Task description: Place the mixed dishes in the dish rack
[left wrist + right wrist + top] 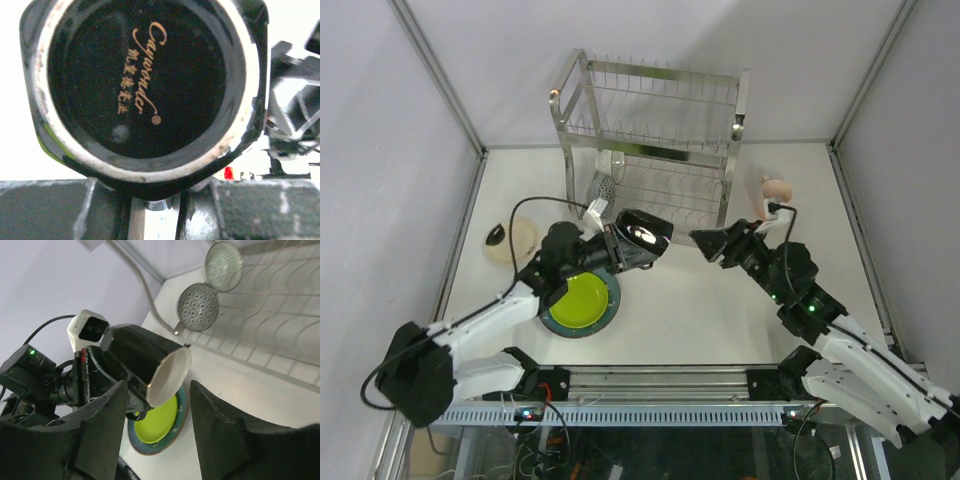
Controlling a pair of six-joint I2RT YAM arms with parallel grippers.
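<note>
Left gripper (620,250) clamps the dark mug (145,360) sideways, mouth toward the right gripper (703,240), whose empty jaws gape just ahead, presumably for handover.

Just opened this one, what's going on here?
The left gripper holds a dark mug on its side in front of the rack. The right gripper faces the mug's mouth with its fingers open, not touching it; it looks like a handover. A patterned bowl and a saucer stand in the rack's lower tier. On the table are a green plate stacked on a blue-grey plate, a cream plate and a pink mug.
</note>
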